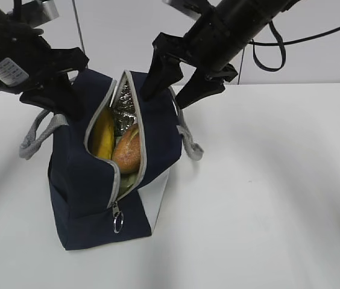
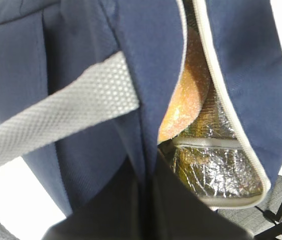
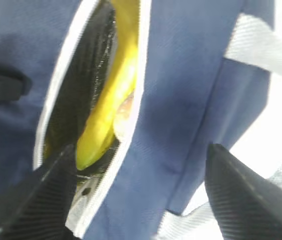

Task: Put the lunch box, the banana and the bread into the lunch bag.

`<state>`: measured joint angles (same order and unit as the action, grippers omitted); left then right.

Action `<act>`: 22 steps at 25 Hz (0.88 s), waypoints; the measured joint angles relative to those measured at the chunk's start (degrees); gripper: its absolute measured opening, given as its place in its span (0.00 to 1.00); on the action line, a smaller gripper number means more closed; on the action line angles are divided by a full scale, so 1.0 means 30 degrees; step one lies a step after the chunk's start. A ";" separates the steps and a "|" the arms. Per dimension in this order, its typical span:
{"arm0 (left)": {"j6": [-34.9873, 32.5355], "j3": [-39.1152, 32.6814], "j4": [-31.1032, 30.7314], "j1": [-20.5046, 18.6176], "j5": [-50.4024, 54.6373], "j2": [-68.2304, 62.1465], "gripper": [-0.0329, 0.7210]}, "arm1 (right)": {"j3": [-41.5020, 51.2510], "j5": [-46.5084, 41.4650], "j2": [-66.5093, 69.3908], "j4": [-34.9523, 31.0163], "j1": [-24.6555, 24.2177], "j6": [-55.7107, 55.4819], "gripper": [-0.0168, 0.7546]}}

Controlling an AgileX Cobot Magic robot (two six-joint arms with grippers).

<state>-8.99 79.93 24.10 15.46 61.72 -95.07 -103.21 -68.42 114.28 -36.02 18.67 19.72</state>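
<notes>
Two items are visible through the unzipped mouth of the lunch bag (image 1: 91, 180): the banana (image 1: 103, 135) on the left and the bread (image 1: 128, 150) beside it, touching. A pale green edge below the bread may be the lunch box; this cannot be confirmed. The bag stands upright on the white surface (image 1: 266, 198). The left pincer (image 1: 61, 99) is pressed together, pinching the bag's fabric at its left upper edge. The right pincer (image 1: 170, 84) is spread, one finger at the opening, the other outside the right wall.
</notes>
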 joint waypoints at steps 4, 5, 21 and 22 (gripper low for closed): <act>0.0000 0.0000 0.0000 0.0000 0.0000 0.0000 0.04 | -0.0382 -0.0139 0.0000 0.1335 0.0000 -0.0680 0.79; 0.0000 0.0000 0.0000 0.0000 0.0000 0.0000 0.04 | -0.0397 -0.0180 0.0000 0.1636 0.0000 -0.0864 0.79; -0.0009 0.0000 0.0000 0.0000 -0.0013 0.0000 0.04 | -0.0397 -0.0070 0.1941 0.1511 0.0000 -0.1186 0.76; -0.0009 0.0000 0.0000 0.0000 -0.0013 0.0000 0.04 | -0.0397 -0.0070 0.2153 0.1193 0.0000 -0.1133 0.74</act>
<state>-9.02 79.93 24.10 15.46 61.68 -95.07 -104.40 -68.63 120.74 -32.45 18.67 16.33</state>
